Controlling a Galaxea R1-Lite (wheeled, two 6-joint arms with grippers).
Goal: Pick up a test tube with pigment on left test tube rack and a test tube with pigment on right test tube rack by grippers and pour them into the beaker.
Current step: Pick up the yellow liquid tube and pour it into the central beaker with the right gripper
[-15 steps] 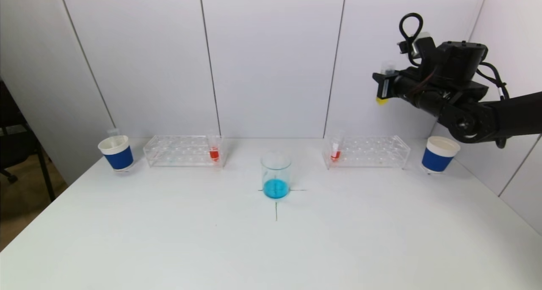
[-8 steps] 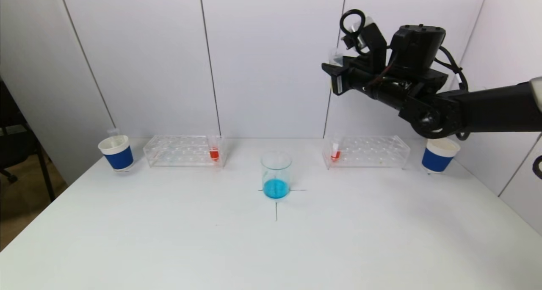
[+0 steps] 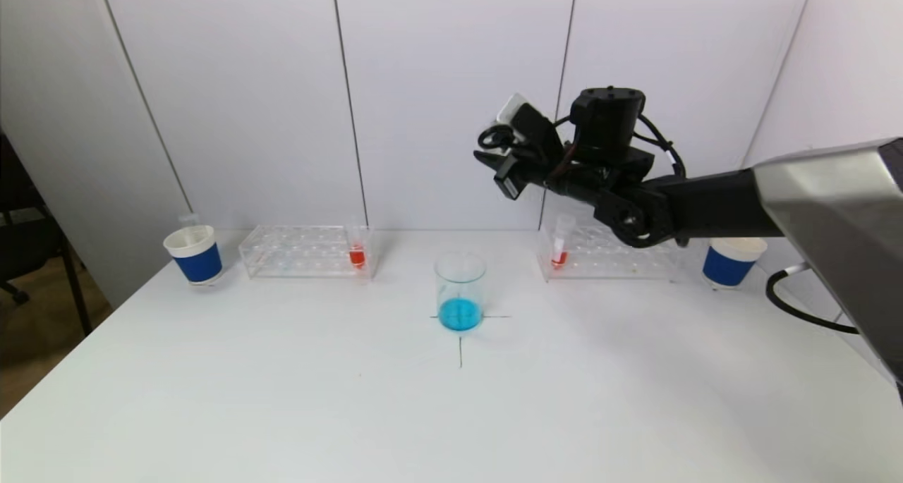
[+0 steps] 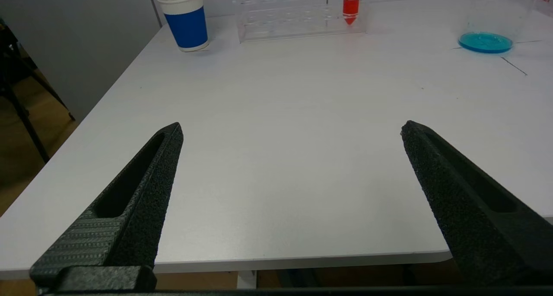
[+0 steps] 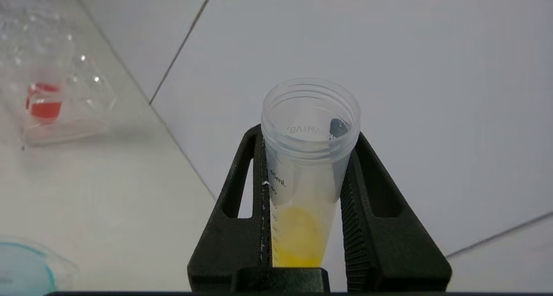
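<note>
The right gripper (image 3: 494, 164) has swung in from far out beside the right-hand blue-and-white paper cup (image 3: 730, 261) to a spot high above the surface, just to the right of and well above the clear glass beaker holding blue liquid (image 3: 460, 291). Over that sweep the wrist has also rolled, so the gripper now points toward the beaker side instead of sitting level far off to the right.

Its jaws are clamped on a clear plastic test tube with yellow pigment in its tip (image 5: 309, 166); the right wrist view shows the tube pinched between both jaws, mouth open, the yellow pooled at the low end. The tube is thus held in the air, not yet over the beaker's mouth, and nothing yellow shows in the beaker.

This looks like the carry stage ending: the tube taken from the clear acrylic right rack (image 3: 614, 254) is nearly in place for pouring. What remains, I judge, is a little more travel toward the beaker and a tilt.

The left gripper (image 4: 289, 192) hovers above the table near the front edge of the white surface (image 3: 451, 412), well in front of the beaker, jaws wide apart and empty. The clear acrylic left rack (image 3: 303, 250), left of the beaker, holds a tube with red pigment (image 3: 357, 252) untouched.
</note>
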